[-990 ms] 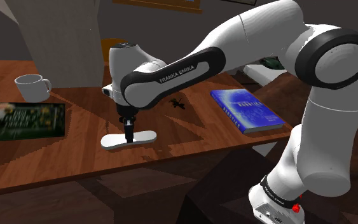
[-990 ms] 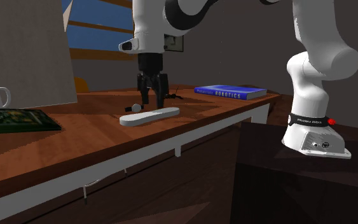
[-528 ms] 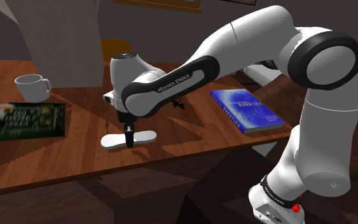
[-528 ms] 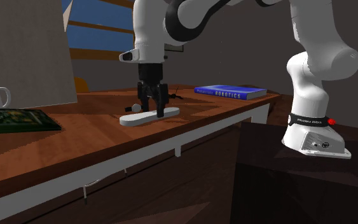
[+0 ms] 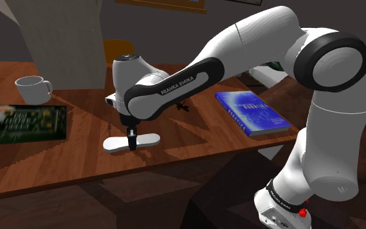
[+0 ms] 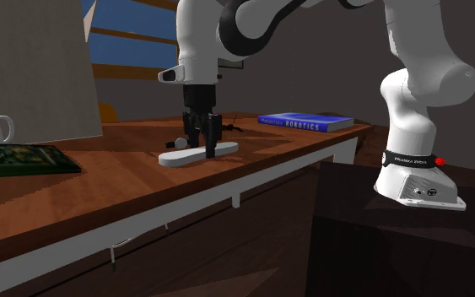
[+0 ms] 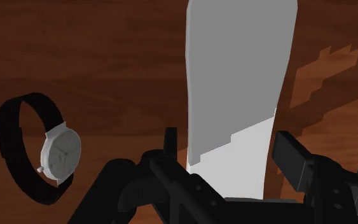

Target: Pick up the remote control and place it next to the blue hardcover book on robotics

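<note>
white remote (image 5: 115,144) flat on wooden worktop (image 5: 77,162), tool (image 5: 132,144) fingers open at its sides. black-strap watch (image 7: 60,153) just beside. shoulder view: blue book (image 5: 251,112) at 3 o'clock, mug (image 5: 32,88) at 10 o'clock.

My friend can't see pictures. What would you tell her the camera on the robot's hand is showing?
A long white and grey remote control lies on a brown wooden table, with the black gripper low over it. Beside the remote control sits a wristwatch with a black strap and a white face.
</note>
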`<state>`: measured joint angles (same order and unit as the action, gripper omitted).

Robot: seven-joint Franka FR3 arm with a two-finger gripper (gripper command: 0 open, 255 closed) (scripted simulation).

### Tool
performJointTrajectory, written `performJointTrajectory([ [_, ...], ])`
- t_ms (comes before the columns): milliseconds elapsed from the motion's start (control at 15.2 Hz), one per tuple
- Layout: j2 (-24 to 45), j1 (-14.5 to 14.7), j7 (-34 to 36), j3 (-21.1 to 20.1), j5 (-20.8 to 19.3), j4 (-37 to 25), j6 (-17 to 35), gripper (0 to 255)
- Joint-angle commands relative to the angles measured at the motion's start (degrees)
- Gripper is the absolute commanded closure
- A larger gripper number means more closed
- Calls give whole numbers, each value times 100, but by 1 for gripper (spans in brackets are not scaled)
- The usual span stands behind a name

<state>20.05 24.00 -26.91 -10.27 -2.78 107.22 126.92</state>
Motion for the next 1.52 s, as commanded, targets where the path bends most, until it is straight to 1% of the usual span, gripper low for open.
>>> performJointTrajectory([
  [0, -1, 0, 0, 0, 0, 0, 1, 255],
  [396, 0, 0, 0, 0, 0, -2, 0, 255],
  [1452, -512, -31, -58, -42, 115, -568, -1070, 255],
])
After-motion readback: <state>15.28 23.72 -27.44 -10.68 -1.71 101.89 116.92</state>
